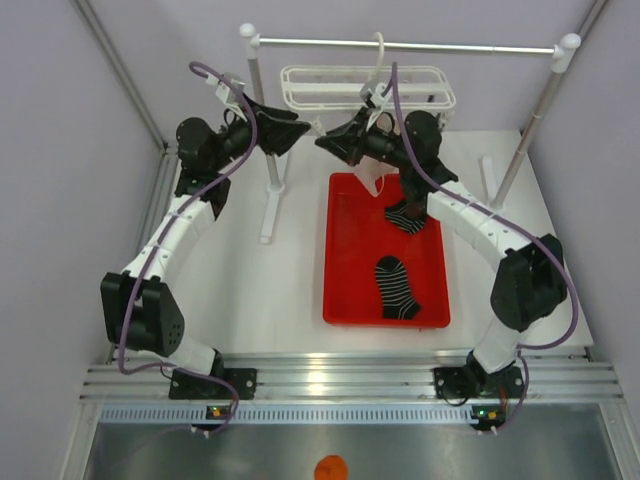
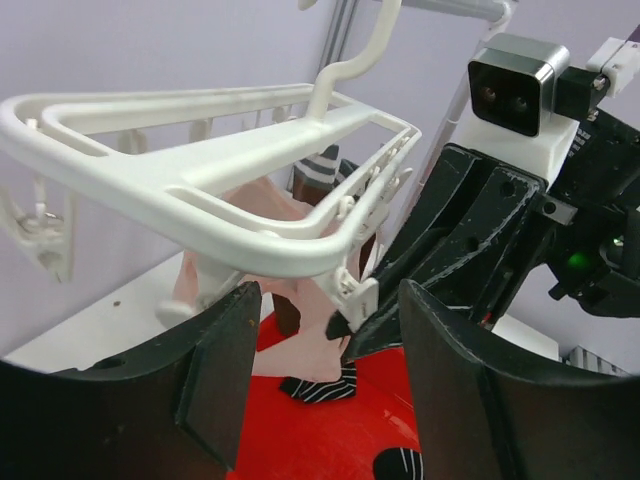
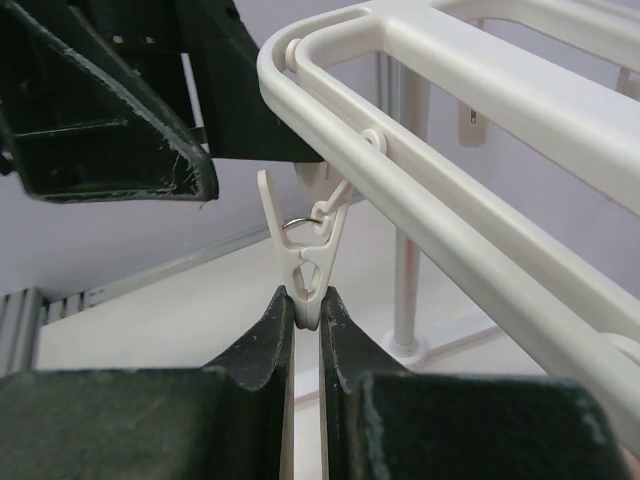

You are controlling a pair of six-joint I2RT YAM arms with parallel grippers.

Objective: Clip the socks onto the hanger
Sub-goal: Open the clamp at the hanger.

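White tabletop (image 1: pixel 290 270) bears a red tray (image 1: pixel 345 300) with two striped socks (image 1: pixel 398 288) in the middle; the hanger (image 1: pixel 365 88) hangs at 12 o'clock. The right claw (image 3: pixel 307 305) pinches its peg (image 3: pixel 305 260); the left claw (image 2: pixel 330 300) gapes empty. Next, probably, the left claw must grip that peg.

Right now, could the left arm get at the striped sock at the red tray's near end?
Probably yes. The sock lies uncovered in the tray, the left end effector is open and empty, and the right arm crosses only the tray's far end.
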